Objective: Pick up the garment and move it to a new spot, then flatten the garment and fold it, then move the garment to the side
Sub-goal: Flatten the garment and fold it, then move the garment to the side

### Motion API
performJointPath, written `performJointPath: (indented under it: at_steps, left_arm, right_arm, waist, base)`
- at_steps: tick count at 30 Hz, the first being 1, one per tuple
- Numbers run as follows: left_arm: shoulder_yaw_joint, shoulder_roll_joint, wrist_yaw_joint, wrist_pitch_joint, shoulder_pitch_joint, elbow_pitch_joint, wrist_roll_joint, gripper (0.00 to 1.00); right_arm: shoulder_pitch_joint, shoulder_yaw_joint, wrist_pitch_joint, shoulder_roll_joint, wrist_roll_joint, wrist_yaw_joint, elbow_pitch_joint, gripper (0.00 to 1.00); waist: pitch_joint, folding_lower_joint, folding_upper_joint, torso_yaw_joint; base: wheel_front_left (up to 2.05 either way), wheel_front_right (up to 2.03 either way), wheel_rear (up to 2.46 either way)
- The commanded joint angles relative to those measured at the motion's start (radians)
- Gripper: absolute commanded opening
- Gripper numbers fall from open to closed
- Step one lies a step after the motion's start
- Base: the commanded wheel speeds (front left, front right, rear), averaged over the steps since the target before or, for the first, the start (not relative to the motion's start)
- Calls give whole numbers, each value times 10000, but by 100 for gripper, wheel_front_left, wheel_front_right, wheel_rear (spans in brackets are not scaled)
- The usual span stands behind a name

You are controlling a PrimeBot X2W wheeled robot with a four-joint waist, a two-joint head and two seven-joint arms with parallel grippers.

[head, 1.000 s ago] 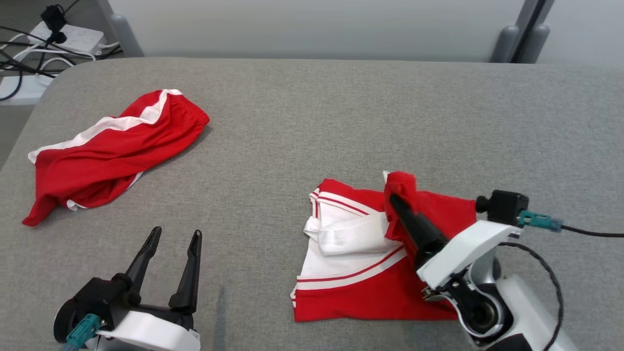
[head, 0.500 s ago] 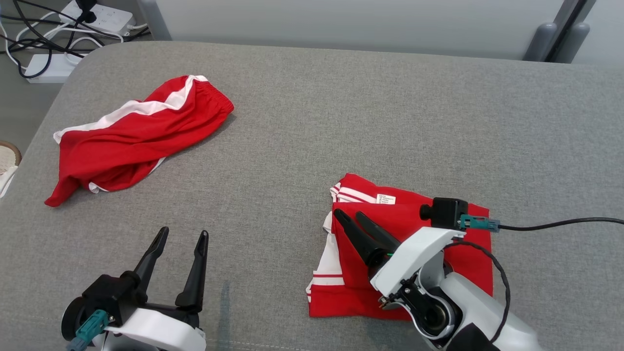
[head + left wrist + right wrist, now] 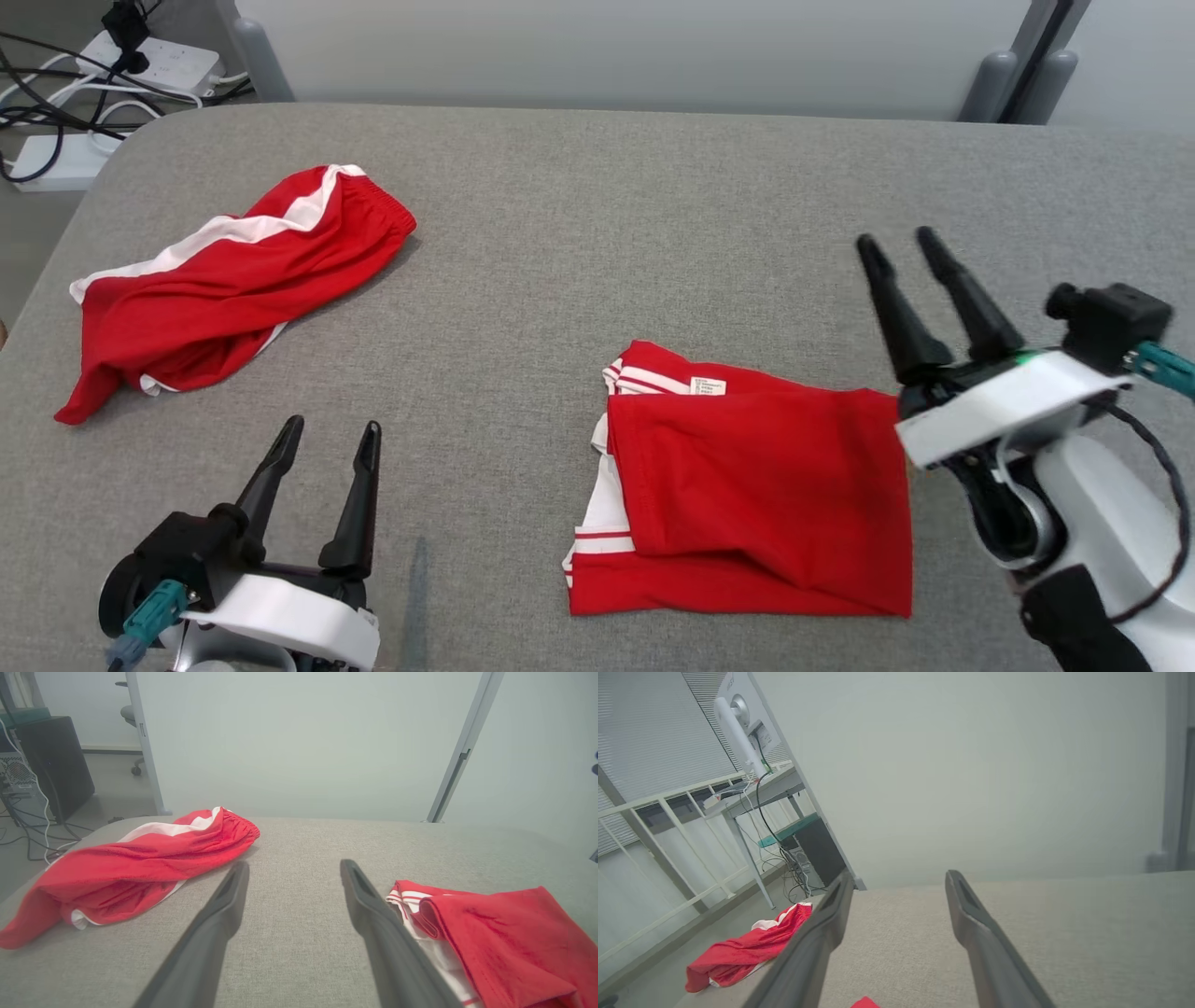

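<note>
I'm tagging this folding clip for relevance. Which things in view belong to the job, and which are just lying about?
Job:
- folded red-and-white shirt
- right gripper, open, off to the shirt's right
- grey padded table it lies on

Lying about:
- crumpled red shorts, far left
- left gripper, open over bare table
- power strips and cables on the floor

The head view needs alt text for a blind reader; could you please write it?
A folded red-and-white garment lies on a grey table, with the open right gripper at its right edge. Crumpled red shorts lie at far left, and the open left gripper sits lower left.
</note>
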Motion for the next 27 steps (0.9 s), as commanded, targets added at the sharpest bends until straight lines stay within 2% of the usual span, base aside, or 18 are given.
performJointPath:
  at_steps: [1, 6, 10, 15, 27]
  left_arm:
    - [512, 310, 22, -68, -349, -257, 131, 100]
    - [673, 440, 94, -84, -165, -321, 126, 100]
    - [747, 565, 162, -88, 13, -339, 133, 100]
    - [772, 608, 273, -97, 340, -368, 139, 100]
    - [894, 701, 370, -126, 1360, -544, 140, 100]
  right_arm:
    - [665, -561, -137, -84, -886, 4, -653, 100]
    - [2345, -2447, -140, -337, -3157, 4, -1762, 100]
    - [3451, -3154, -141, -416, -4343, 4, -2075, 100]
    - [4483, -3491, -142, -419, -4904, 4, -1884, 100]
    - [5933, -3839, -142, -110, -5102, 4, -1878, 100]
  waist:
    - [-69, 0, 0, -112]
    - [-281, 0, 0, -333]
    - [-530, 0, 0, -498]
    - [-959, 0, 0, -616]
    - [-1595, 0, 0, -637]
  base:
    - [0, 0, 0]
    - [0, 0, 0]
    - [0, 0, 0]
    - [0, 0, 0]
    - [0, 0, 0]
